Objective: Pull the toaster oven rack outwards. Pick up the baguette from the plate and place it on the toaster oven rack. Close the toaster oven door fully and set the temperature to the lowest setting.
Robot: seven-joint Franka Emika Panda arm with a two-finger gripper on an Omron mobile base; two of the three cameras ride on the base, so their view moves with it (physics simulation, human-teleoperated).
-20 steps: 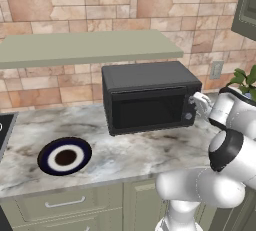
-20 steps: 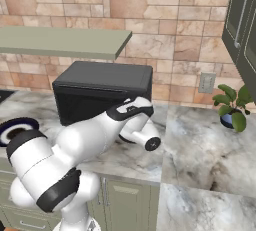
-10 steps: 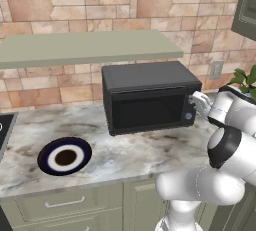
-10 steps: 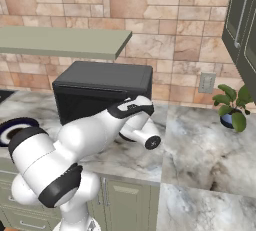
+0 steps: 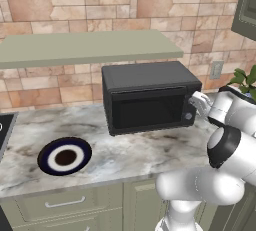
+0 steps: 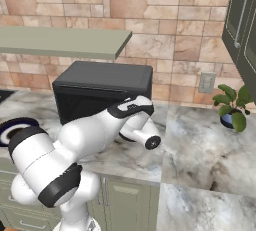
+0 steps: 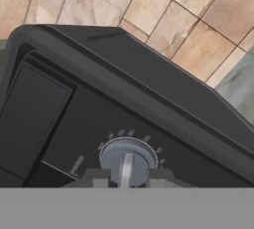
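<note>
Since the earlier frames the gripper (image 5: 196, 100) has edged in from just off the right end of the toaster oven (image 5: 147, 96) until it sits right at the knob panel; the base and everything on the desk (image 5: 125, 150) look unchanged. In the hand view the two fingertips (image 7: 99, 179) stand close on either side of a round grey knob (image 7: 126, 159) with a raised bar across it, so the gripper looks narrowed onto that knob (the contact itself is cut off at the bottom edge, so I can't tell for sure that it is pinched).

Progress, judged from how things lie:
- The toaster oven door (image 5: 146, 112) is up and flush with the front, so closing looks done.
- The plate (image 5: 65, 156) sits well to the left of the oven on the desk and is bare; the baguette is off it, presumably inside behind the dark glass, which is too dark to see through. Same goes for the rack.
- Left to do: turn the knob down to its lowest mark. Tick marks ring the knob, but they're too small to read where the pointer is relative to the minimum.

Next move calls for a wrist twist with the grip kept firm; slipping off the bar is the likely failure.
</note>
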